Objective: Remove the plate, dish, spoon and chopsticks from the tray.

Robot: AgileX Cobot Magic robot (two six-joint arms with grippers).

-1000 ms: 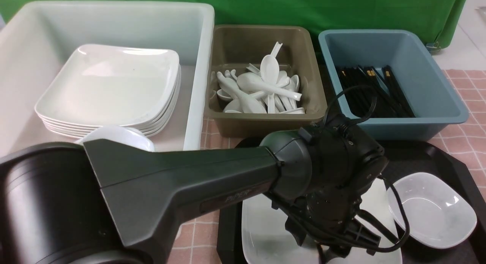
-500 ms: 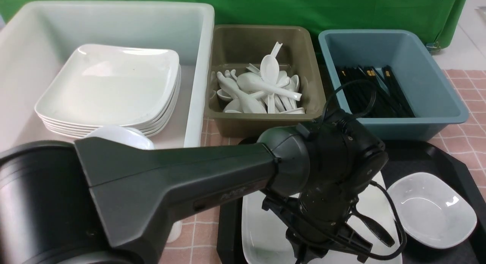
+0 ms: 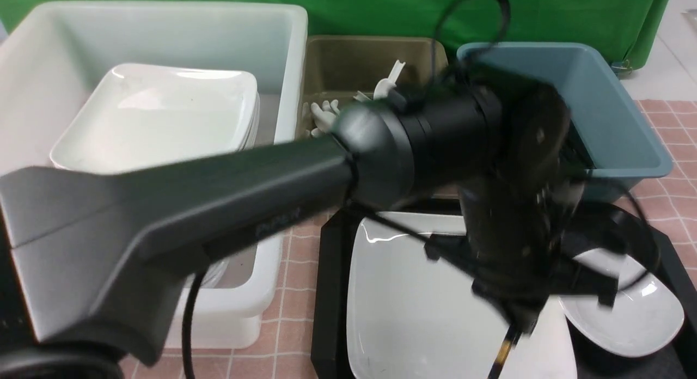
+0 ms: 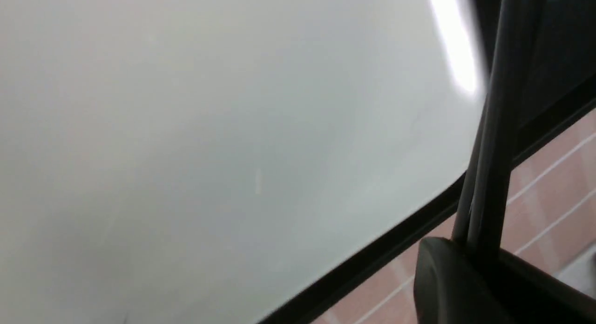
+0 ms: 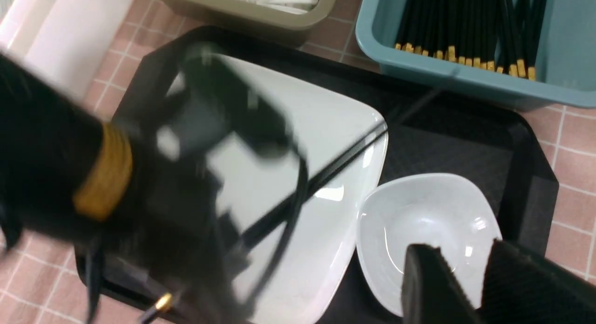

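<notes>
chopsticks: pinched as a pair in left gripper, held aslant over plate, judged for carrying to blue bin | dish: seated on tray beside plate | right gripper: narrowly parted, empty, above dish

Checked cloth bears tray; white bin, olive bin, blue bin.

You are working at a staged dish-return station, more a robot test set than a real canteen: a green cloth backdrop hangs behind a table covered in pink checked cloth. On it a white bin of stacked plates, an olive bin of soup spoons and a blue bin of bundled chopsticks stand behind a black tray.
</notes>
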